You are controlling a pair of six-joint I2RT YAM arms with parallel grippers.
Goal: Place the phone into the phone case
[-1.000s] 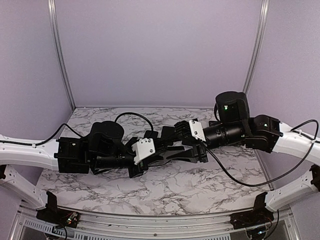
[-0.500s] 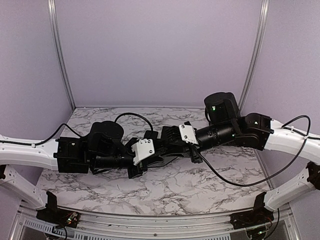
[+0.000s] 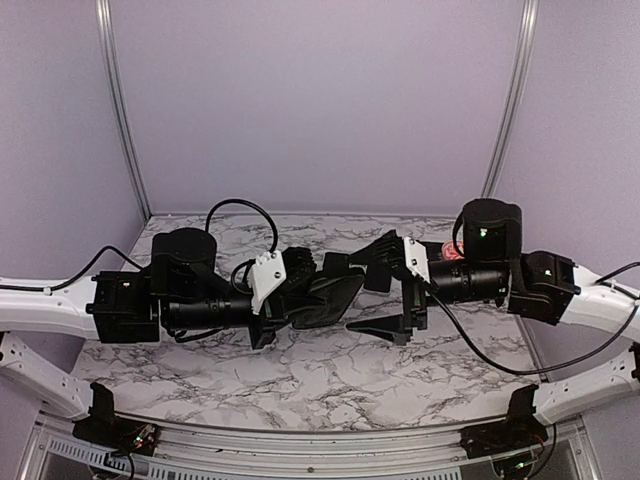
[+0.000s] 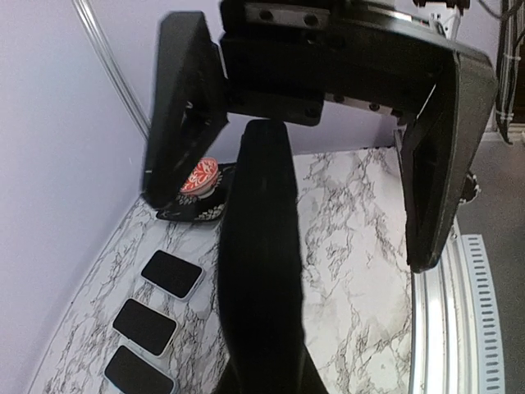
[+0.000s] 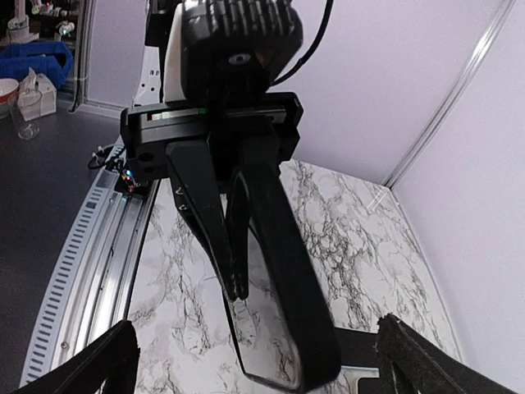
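My left gripper (image 3: 300,296) is shut on a black phone case (image 3: 330,294) and holds it edge-up above the middle of the marble table (image 3: 330,380). The right wrist view shows the case (image 5: 299,271), with the left fingers (image 5: 201,209) pinching it. In the left wrist view the case (image 4: 261,246) rises from the bottom centre. My right gripper (image 3: 388,290) faces the case's free end, open wide and clear of it. Its fingers (image 4: 184,115) stand either side of the case without touching it.
Three dark-screened phones (image 4: 171,273) (image 4: 145,326) (image 4: 135,373) lie in a row on the table by the back wall. Beyond them sit a red patterned item (image 4: 201,176) and a black patterned case (image 4: 193,213). A metal rail (image 4: 447,328) runs along the table's near edge.
The right gripper, half open at the case's free end half a second ago, has opened wide and drawn back to the right. The left arm has shifted slightly left, still holding the case.
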